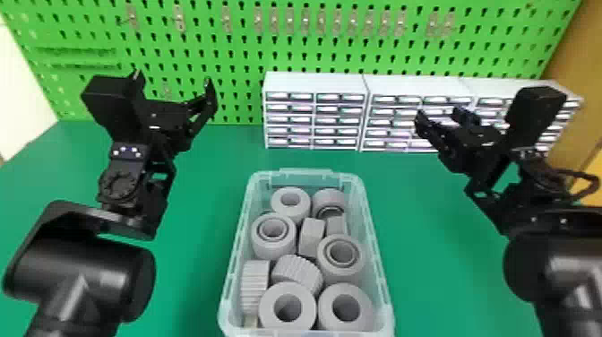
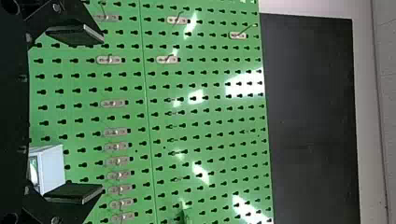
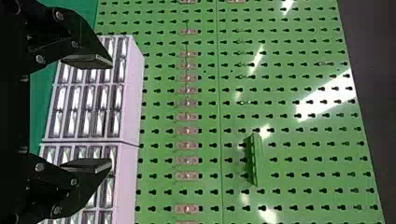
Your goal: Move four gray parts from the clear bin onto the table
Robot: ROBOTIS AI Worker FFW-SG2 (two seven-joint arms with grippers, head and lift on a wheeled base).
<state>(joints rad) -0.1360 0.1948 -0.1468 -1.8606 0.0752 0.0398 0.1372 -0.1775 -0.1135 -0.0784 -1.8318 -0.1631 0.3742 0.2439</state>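
At six o'clock in the head view, the clear bin (image 1: 306, 172) sits on the green table (image 1: 197, 201) with its gray parts (image 1: 310, 242) inside, probably centered so either arm can reach in. Open table at nine and three o'clock of it seems meant for the four parts. Up at ten o'clock, the left gripper (image 1: 172, 78) has its fingers spread wide, nothing between them; at two o'clock, the right gripper (image 3: 111, 115) is likewise well open and empty. Both are raised apart, likely to keep the bin in plain sight.

The bin's near end is cut off at six o'clock. Crowded parts cover one another, so whether more lie underneath is hard to tell. At one o'clock, the right gripper blocks some of the small drawers (image 1: 313, 112), which stand against the pegboard (image 1: 237, 54).
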